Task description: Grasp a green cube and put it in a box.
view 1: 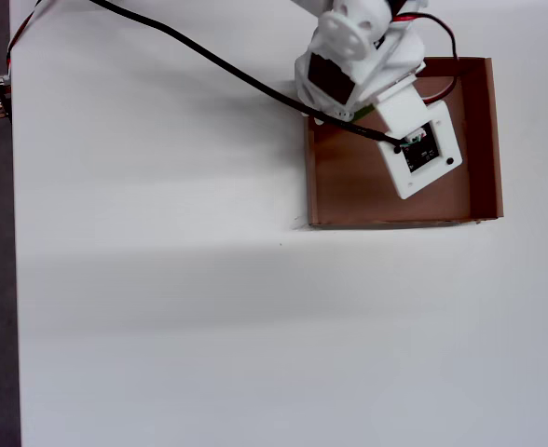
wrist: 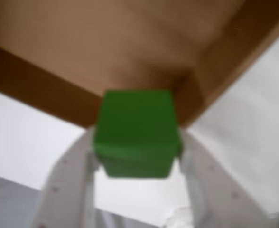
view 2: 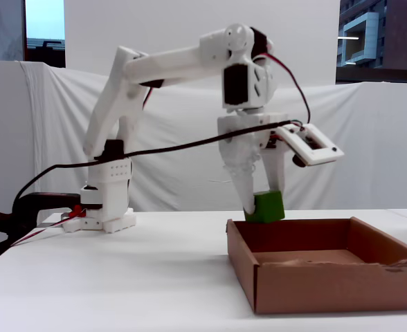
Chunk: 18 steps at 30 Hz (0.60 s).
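Claw (view 2: 262, 203) clamped on green cube (view 2: 266, 206), held above the box's (view 2: 314, 282) near-arm wall.
Cube: small, rigid, matte-faced, judged light and non-fragile; pinched on two opposite flat sides, a sound hold. In the wrist view the cube (wrist: 137, 133) sits between both fingers, box floor (wrist: 106, 42) toward 12 o'clock.
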Available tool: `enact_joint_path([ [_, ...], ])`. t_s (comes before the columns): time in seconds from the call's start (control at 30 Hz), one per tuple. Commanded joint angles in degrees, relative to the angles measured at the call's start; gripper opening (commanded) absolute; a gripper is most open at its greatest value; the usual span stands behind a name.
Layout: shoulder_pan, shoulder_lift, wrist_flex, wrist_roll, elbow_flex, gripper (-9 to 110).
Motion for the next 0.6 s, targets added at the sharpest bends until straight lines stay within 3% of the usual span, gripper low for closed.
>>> enact_joint_path([
  [0.0, -0.4, 0.5, 0.3, 0.1, -3.0, 15],
  [0.57, -1.3, -10.8, 0.4, -0.4, -8.9, 15],
])
